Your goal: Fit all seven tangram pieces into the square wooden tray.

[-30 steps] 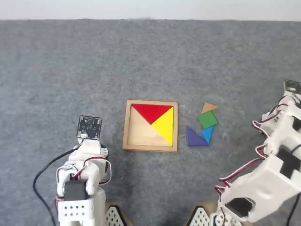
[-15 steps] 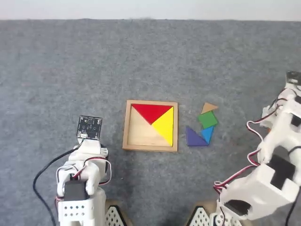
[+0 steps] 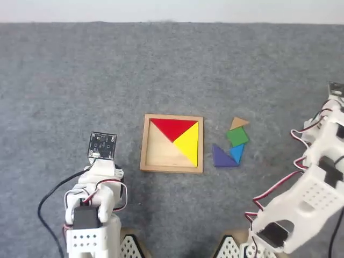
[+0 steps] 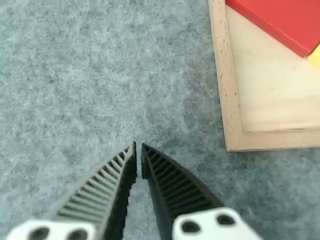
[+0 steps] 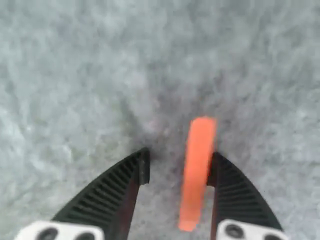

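Tray (image 3: 172, 116) sits mid-table holding the red triangle (image 3: 173, 128) and yellow triangle (image 3: 189, 145); four loose pieces (image 3: 236, 137) (purple, blue, green, tan) cluster just beside it. Left gripper (image 4: 138, 150) is closed on nothing beside the tray's edge. Right gripper (image 5: 180, 159) is spread, an orange piece (image 5: 197, 170) against one finger

White arms (image 3: 92, 223); blk ribbed fingers (image 4: 175, 192); prob. red/blk cables (image 3: 275, 187)

A grey felt mat (image 3: 80, 70) lies flat underneath everything, bordered by a pale strip (image 3: 172, 9) along its far edge.
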